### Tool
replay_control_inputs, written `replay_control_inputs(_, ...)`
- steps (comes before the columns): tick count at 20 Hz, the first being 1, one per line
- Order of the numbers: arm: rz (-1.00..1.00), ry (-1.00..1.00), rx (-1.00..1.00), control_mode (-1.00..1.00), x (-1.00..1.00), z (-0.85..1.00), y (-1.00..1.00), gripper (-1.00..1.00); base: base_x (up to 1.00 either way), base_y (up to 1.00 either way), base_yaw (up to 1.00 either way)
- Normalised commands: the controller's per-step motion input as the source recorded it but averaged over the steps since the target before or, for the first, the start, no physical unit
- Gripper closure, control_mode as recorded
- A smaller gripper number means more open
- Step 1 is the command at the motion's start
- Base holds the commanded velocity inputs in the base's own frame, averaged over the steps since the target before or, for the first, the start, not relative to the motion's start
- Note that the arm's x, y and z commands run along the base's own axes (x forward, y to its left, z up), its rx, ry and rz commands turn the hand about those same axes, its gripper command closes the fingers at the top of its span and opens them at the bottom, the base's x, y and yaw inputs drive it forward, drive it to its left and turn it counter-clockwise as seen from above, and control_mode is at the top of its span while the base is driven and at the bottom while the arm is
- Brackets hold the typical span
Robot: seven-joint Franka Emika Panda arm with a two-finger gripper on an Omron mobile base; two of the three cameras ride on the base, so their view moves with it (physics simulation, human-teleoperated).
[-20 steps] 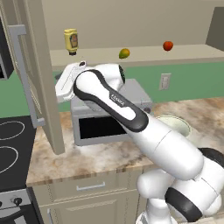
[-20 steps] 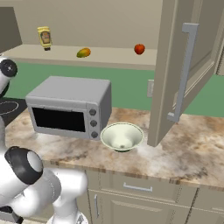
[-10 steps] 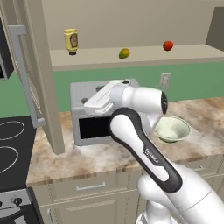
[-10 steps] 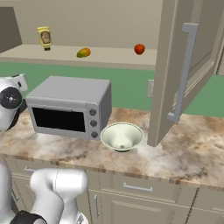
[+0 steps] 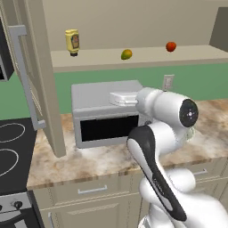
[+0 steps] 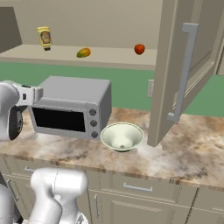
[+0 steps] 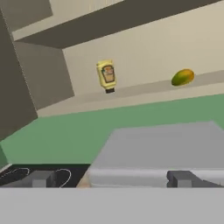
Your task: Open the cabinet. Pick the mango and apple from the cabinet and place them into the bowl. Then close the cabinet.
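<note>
Gripper (image 7: 111, 178) jaws stand spread wide with nothing between them; in the hand view the two dark fingertips (image 7: 41, 178) rise at the lower edge, well apart, above the flat grey top of the microwave (image 5: 104, 113). In the left base view the hand sits over the microwave's top surface at the end of the white arm (image 5: 162, 133). Proceeding left to right in that view: the black stovetop (image 5: 11, 151) occupies the lower left; the left door of the cabinet (image 5: 38, 75) stands swung open, its long silver bar handle (image 5: 22, 75) facing the camera; on the exposed cabinet shelf a yellow squeeze bottle (image 5: 72, 42) stands inverted on its cap, the mango (image 5: 126, 54) lies near the shelf's middle, and the apple (image 5: 171, 46) sits further right, apart from the mango. In the right base view the bowl (image 6: 122, 136) rests upright on the marbled countertop (image 6: 183, 153), just beside the microwave's right end and near the open right cabinet door (image 6: 183, 65). Both fruits are on the shelf, and the bowl holds nothing.
</note>
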Motion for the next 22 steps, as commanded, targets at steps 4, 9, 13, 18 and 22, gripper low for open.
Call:
replay_control_inputs(4, -0.41, 0.38, 0.08, -1.00, 0.00, 0.66, -0.62, -1.00, 0.00, 0.00, 0.00)
replay_control_inputs(9, -0.29, 0.43, 0.02, -1.00, 0.00, 0.73, -0.46, -1.00, 0.00, 0.00, 0.00)
replay_control_inputs(13, -0.25, 0.50, -0.01, -1.00, 0.01, 0.40, -0.14, -1.00, 0.00, 0.00, 0.00)
replay_control_inputs(18, -0.02, 0.01, -0.05, -1.00, 0.00, -0.06, 0.00, -1.00, 0.00, 0.00, 0.00)
replay_control_inputs(22, 0.05, 0.00, -0.25, -1.00, 0.00, -0.52, 0.00, -1.00, 0.00, 0.00, 0.00)
